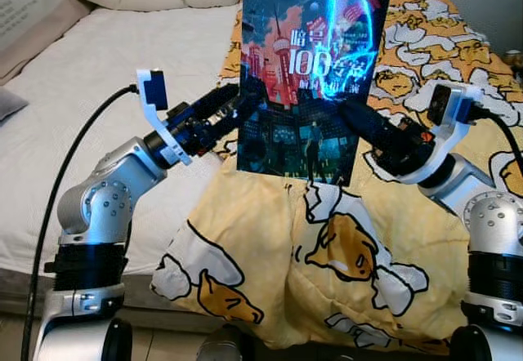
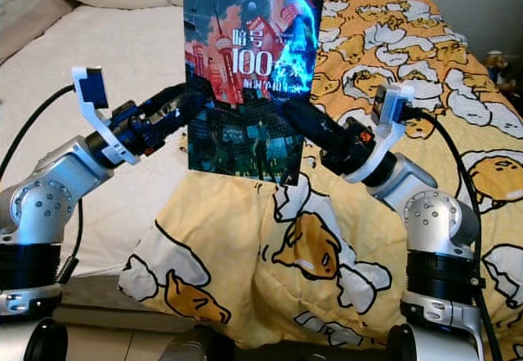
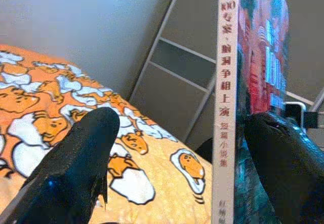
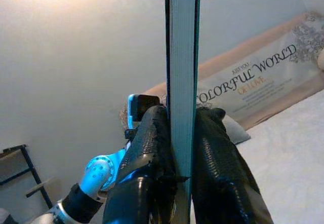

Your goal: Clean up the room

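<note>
Two claws at book [image 1: 306,83] edges: right claw [image 4: 183,148] clamped tight, left claw [image 3: 177,148] spread wide, above blanket [image 1: 327,255].

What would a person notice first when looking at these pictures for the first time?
The eye goes first to the book with a bright city cover, held upright between the two arms above the bed. The right gripper pinches its edge, while the left gripper is open around its spine. Below lies a yellow cartoon blanket.
</note>
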`<state>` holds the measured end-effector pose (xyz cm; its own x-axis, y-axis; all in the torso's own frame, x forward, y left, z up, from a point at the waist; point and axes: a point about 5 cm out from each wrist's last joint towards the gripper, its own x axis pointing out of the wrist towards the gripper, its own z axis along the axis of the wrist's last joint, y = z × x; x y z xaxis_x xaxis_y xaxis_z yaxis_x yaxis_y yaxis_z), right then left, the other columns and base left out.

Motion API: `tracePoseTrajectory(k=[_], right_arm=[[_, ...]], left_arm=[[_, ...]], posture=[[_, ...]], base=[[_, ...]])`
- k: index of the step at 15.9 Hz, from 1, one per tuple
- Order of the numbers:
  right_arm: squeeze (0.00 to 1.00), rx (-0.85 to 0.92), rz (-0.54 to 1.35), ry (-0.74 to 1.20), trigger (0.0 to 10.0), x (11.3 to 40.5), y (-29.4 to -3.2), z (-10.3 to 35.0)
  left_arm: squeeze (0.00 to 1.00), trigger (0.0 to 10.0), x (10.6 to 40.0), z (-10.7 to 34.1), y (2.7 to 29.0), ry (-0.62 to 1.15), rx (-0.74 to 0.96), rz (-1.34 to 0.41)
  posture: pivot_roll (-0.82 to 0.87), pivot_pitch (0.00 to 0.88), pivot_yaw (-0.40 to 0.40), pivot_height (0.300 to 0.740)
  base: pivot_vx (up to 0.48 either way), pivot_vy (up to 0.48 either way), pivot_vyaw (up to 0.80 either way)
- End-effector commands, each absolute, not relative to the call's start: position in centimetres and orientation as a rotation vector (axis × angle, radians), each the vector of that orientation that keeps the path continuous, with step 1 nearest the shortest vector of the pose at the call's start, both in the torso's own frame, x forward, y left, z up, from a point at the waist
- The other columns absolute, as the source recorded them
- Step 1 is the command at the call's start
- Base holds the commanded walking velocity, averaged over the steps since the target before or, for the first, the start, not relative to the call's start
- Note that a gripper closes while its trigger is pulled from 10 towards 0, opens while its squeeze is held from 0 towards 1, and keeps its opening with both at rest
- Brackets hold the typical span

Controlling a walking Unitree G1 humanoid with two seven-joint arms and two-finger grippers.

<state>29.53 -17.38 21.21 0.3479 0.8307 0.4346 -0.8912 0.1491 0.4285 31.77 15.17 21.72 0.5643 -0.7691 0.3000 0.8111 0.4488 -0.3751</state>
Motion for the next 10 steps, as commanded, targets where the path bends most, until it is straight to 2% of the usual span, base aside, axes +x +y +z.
tracePoseTrajectory(k=[1, 3, 4, 5, 10], right_arm=[[0.00, 0.684, 1.269, -0.149, 0.0, 29.3, -17.4, 22.3], [0.00, 0.697, 1.272, -0.145, 0.0, 29.1, -17.1, 22.1], [0.00, 0.702, 1.270, -0.144, 0.0, 29.1, -17.1, 22.1], [0.00, 0.712, 1.269, -0.140, 0.0, 29.1, -17.1, 22.0], [0.00, 0.731, 1.254, -0.147, 0.0, 29.2, -17.4, 22.0]], left_arm=[[0.00, 10.0, 31.8, 22.0, 15.4, -0.096, -0.524, -0.988], [0.00, 10.0, 30.8, 22.1, 14.5, -0.083, -0.575, -1.100], [0.00, 1.4, 30.7, 22.0, 14.2, -0.078, -0.578, -1.118], [0.00, 0.0, 30.6, 21.8, 13.5, -0.063, -0.583, -1.151], [0.00, 0.0, 30.2, 21.4, 13.2, -0.025, -0.598, -1.209]], posture=[[0.04, 0.000, 0.084, 0.740], [0.04, 0.000, 0.088, 0.740], [0.04, 0.000, 0.087, 0.740], [0.04, 0.000, 0.086, 0.740], [0.03, 0.000, 0.095, 0.740]], base=[[0.000, 0.000, 0.00], [0.000, 0.000, 0.00], [0.000, 0.000, 0.00], [0.000, 0.000, 0.00], [0.000, 0.000, 0.00]])
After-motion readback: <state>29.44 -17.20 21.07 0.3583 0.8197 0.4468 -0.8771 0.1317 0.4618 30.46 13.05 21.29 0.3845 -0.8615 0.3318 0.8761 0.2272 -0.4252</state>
